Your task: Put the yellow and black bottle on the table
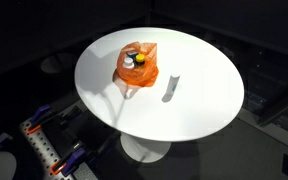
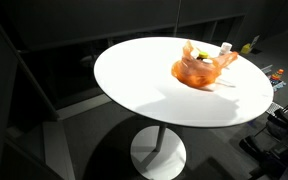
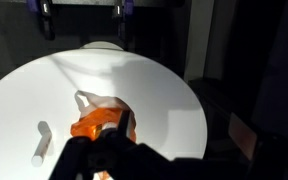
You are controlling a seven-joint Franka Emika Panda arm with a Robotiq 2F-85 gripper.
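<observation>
Approach seemed the step in hand: the yellow and black bottle [image 1: 138, 57] sat inside the orange bag [image 1: 139, 76] on the table [image 1: 204, 110], so the next move called for reaching into the bag's mouth. Only the wrist view showed the gripper [image 3: 104, 158], dark at six o'clock over the bag, its jaws fully open. Only the two exterior views showed the bottle.

White table [image 1: 206, 112], orange bag [image 1: 140, 72] (crumpled), white cylinder [image 1: 171, 89]
</observation>
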